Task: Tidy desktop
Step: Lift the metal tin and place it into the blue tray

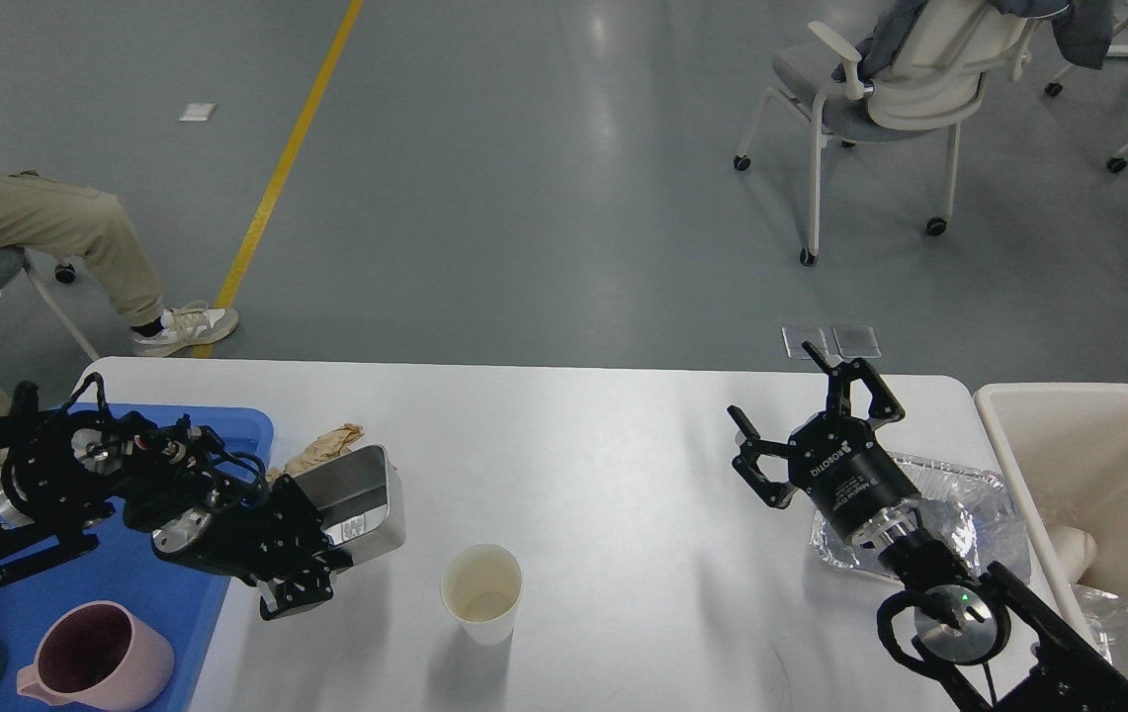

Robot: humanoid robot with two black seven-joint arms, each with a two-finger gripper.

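bench [603, 465] under everything, glossy, rigid, slippery | metal tin [351, 494] tilted left of paper cup [481, 593], clamped in left hand [311, 564]; stiff, grip its rim | right hand [816, 420] fingers apart, empty

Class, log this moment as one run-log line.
left gripper: shut on metal tin, tilted | right gripper: open, above foil tray | paper cup: upright on desktop

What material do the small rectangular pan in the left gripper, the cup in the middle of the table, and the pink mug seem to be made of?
The pan looks like brushed stainless steel: grey with a dull shine. The cup seems to be paper: matte off-white with a thin rolled rim. The mug looks like matte plastic or ceramic; I cannot tell which.
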